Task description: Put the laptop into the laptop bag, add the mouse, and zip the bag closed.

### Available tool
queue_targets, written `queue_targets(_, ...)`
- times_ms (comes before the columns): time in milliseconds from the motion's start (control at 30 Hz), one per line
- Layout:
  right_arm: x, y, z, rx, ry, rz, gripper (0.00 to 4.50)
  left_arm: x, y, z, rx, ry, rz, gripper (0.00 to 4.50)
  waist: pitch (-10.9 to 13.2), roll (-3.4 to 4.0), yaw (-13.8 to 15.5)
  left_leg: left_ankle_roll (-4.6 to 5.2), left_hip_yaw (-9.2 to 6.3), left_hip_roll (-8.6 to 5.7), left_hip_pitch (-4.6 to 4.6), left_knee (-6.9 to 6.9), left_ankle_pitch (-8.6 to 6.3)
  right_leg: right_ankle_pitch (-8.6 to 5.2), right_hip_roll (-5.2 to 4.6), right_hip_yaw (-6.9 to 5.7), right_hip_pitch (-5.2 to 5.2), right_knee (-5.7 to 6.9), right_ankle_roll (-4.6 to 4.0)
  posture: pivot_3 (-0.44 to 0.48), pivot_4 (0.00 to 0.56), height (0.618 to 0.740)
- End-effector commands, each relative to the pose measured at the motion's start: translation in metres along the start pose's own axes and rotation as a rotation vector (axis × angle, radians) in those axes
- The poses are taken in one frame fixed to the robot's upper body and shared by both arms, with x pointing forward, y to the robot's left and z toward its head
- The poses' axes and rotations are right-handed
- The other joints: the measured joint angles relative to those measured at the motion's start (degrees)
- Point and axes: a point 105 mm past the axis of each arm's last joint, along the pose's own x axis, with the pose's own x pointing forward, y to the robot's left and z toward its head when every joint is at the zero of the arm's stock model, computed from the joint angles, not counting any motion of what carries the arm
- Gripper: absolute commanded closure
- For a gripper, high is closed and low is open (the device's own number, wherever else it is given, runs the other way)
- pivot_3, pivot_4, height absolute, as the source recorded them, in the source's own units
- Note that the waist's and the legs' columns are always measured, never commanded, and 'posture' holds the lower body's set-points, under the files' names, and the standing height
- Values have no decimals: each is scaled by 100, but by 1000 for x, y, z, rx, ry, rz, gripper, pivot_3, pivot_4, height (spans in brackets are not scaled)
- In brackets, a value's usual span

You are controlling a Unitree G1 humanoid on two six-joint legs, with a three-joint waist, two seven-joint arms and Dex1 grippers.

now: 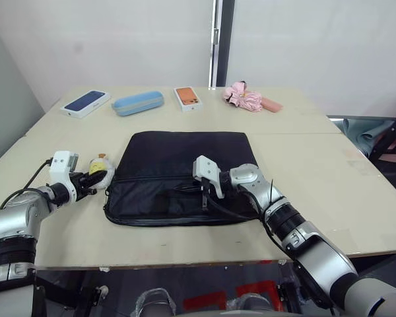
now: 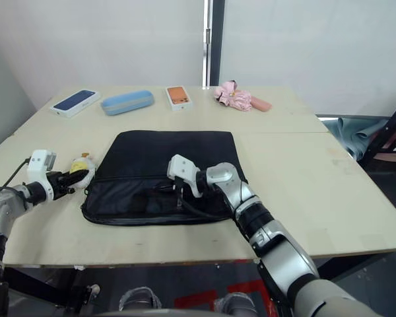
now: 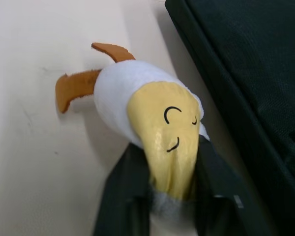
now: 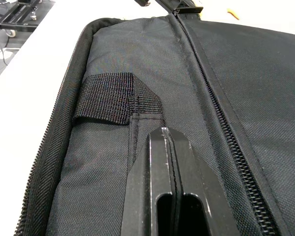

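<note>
At the table's centre lies the laptop bag (image 1: 181,175), flat, its long zip edge toward the robot. Neither laptop nor mouse can be seen on the table, so both may well be inside already, though the fabric hides any proof. What seems left is the zipping: in the right wrist view one zip line down the panel looks shut, while the teeth along the outer edge appear parted, so the closing is probably unfinished. The right gripper (image 1: 191,189) rests on the bag's front panel, its two black fingers pressed together with nothing visibly between them, tips pointing along the fabric near a small webbing loop (image 4: 113,98). The bag is thus directly under that gripper, touching it. At the bag's 9 o'clock side, just beside its edge, sits the plush charm (image 1: 100,170), yellowish-white with a little drawn face. The left gripper (image 3: 172,184) is closing on the charm's narrow end, likely to steady the bag or hold tension against the zip pull. Farther out, at 12 o'clock along the far edge of the table (image 1: 330,165), lie a dark-blue phone box (image 1: 86,103), a light-blue oval case (image 1: 138,103), an orange phone box (image 1: 188,98) and a folded pink umbrella (image 1: 249,98), all well apart from the bag.
</note>
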Motion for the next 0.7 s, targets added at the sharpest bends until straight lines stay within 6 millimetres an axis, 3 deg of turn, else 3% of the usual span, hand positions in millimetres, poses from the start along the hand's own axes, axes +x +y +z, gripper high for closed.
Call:
queue_targets(33,-5,3,-25,65,82,-14,4500,-29,-6,29,110,-78,-26,4442,0,-1,-36,-1,3,1,-3,-5,0,0,0,1,-5,-6,0,0,150,740)
queue_targets(167,-4,3,-24,64,76,-15,4500,-48,-14,38,158,-114,-42,4442,1,-1,-29,-2,13,2,-6,-47,-1,0,3,-1,-10,-41,0,0,150,740)
queue_targets(267,-3,5,-23,65,74,-5,4500,-69,-33,44,278,-117,-120,4442,3,1,-62,-2,21,2,-4,-62,-1,0,2,1,-19,-45,1,0,150,740)
queue_targets(333,0,6,-23,65,73,4,4500,-82,-49,32,444,-43,-198,4442,3,0,-90,-2,29,2,-5,-75,-1,-1,2,5,-27,-55,2,0,150,740)
queue_targets(500,4,10,-22,74,65,27,4500,-95,-86,5,603,35,-371,4442,4,3,-97,-4,35,5,-4,-106,-2,-7,3,8,-35,-72,12,0,150,740)
queue_targets(700,8,13,-22,87,70,44,4500,-100,-127,-41,642,169,-620,4442,6,5,-113,-6,47,5,-4,-128,-3,-8,7,16,-58,-71,12,0,150,740)
